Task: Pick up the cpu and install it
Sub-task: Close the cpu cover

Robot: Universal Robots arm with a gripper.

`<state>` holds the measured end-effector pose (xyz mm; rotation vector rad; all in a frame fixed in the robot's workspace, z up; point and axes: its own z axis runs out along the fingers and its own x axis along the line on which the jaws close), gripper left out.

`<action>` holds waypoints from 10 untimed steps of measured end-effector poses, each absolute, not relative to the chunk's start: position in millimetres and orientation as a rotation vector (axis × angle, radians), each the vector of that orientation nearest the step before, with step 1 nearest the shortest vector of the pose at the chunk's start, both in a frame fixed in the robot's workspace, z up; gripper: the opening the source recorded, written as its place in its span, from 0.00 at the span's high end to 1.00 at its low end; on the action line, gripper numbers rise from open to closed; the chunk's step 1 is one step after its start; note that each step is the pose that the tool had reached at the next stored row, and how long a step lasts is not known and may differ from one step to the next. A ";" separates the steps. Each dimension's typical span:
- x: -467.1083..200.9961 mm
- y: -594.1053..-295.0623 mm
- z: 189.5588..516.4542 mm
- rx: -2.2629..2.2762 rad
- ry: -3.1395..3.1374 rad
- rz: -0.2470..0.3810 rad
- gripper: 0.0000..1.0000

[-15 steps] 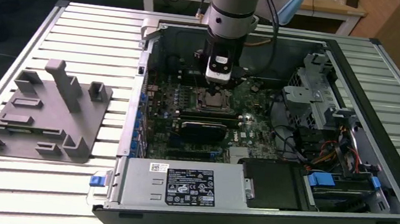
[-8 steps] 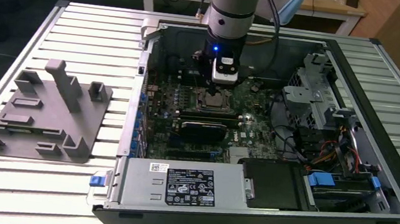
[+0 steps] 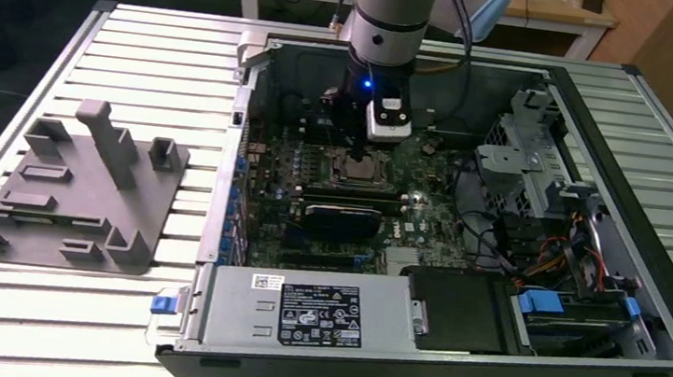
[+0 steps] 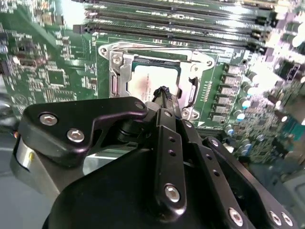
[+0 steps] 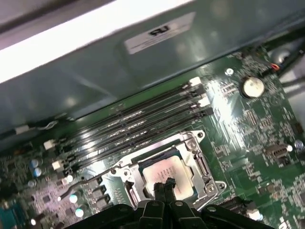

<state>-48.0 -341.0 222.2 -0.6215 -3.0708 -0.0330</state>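
The cpu (image 5: 167, 168), a small silvery square with a thin tan border, lies flat inside the metal socket frame (image 5: 198, 143) on the green motherboard. In the second wrist view the cpu (image 4: 147, 80) shows just past the black fingers. My gripper (image 5: 165, 184) hangs directly over the chip, its two black fingertips pressed together with nothing between them; whether they touch the chip's top I cannot tell. In the exterior view the gripper (image 3: 359, 156) reaches down into the open computer case (image 3: 644, 118) above the socket (image 3: 361, 168).
Black memory slots (image 5: 133, 119) run beside the socket. A black block (image 3: 340, 215) sits on the board just in front of the socket, a drive cage (image 3: 528, 152) and cables stand at the exterior view's right, and a power supply (image 3: 305, 307) lies at the front. A grey plastic fixture (image 3: 74, 189) rests on the slatted table at the exterior view's left.
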 end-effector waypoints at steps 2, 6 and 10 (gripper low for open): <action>-48.0 -341.0 221.9 -0.566 -3.081 -0.033 0.89; -48.0 -341.0 220.9 -0.453 -3.099 -0.033 0.89; -48.0 -341.0 218.6 -0.341 -3.113 -0.032 0.89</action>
